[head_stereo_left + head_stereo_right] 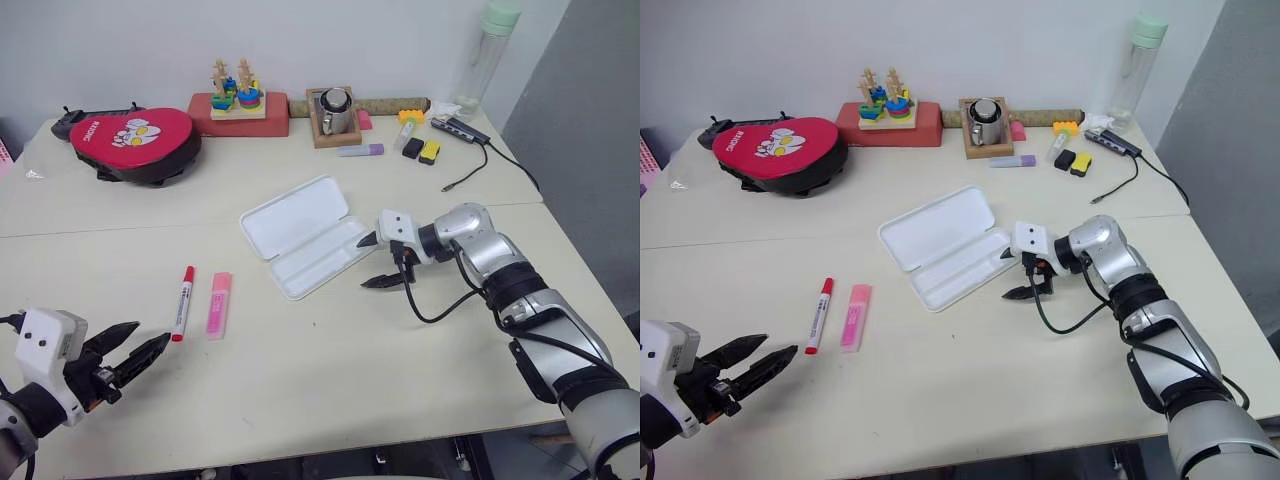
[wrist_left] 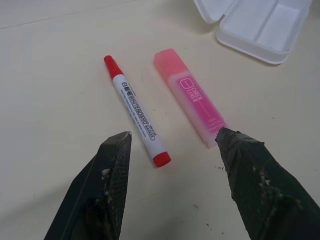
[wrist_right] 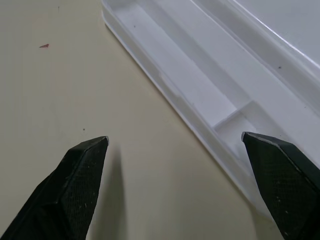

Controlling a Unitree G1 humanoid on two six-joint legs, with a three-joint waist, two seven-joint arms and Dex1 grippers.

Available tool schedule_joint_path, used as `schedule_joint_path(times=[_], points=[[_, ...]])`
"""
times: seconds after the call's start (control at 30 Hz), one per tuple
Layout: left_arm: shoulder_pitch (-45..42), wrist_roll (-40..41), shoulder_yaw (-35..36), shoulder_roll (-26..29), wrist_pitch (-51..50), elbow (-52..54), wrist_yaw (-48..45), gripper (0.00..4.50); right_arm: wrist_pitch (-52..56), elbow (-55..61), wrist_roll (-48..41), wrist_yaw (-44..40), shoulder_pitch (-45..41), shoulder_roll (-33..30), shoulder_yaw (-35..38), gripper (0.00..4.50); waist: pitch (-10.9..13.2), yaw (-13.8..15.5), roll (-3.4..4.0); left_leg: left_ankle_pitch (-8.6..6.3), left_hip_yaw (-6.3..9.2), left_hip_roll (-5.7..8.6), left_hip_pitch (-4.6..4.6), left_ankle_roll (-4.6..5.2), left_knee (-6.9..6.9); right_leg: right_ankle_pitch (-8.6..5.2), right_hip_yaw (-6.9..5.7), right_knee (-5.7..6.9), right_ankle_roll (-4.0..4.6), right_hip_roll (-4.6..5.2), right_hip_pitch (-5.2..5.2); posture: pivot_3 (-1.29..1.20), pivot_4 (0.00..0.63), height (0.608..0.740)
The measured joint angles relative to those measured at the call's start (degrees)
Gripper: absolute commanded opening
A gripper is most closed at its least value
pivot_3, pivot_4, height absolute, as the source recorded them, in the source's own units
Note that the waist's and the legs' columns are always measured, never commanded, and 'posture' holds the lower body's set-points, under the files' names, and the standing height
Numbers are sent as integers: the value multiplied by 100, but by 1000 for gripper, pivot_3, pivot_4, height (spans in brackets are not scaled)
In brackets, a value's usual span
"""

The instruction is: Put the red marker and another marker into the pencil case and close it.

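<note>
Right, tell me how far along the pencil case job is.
Done: nothing packed; the pencil case lies open and empty. In hand: the open left claw points at the red marker and pink highlighter; the open right claw sits at the case's edge. Left: load both, close.

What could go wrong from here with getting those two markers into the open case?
The red marker and pink highlighter lie close side by side, so the open left gripper might nudge one while grabbing the other. The open right gripper hangs at the pencil case edge and could push the light case along the table.
</note>
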State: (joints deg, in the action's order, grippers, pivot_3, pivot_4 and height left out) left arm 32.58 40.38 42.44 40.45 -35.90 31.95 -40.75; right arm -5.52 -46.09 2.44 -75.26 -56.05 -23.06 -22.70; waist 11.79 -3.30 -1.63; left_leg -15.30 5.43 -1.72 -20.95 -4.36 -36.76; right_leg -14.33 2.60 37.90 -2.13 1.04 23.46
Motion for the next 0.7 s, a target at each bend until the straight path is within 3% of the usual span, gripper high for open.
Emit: schedule_joint_path(times=[0.23,0.33,0.7], points=[[-66,-28,-76,-39,1,45,20,2897,-203,-712,497,110,-470,244,-117,4500,0,-11,1,0,2,0,5,0,-1,-1,-1,9,0,-1,-1,0,150,740],[-71,-37,-105,-75,2,45,32,2939,-300,-949,647,140,-594,313,-154,4037,0,-9,1,0,2,0,3,0,-1,1,-1,7,3,-1,-1,0,150,740],[-96,-138,-261,-215,13,103,148,2939,-468,-1056,889,-58,-678,394,-176,1333,0,-13,1,1,3,0,6,-1,-6,-2,-1,12,-2,-1,-2,0,150,740]])
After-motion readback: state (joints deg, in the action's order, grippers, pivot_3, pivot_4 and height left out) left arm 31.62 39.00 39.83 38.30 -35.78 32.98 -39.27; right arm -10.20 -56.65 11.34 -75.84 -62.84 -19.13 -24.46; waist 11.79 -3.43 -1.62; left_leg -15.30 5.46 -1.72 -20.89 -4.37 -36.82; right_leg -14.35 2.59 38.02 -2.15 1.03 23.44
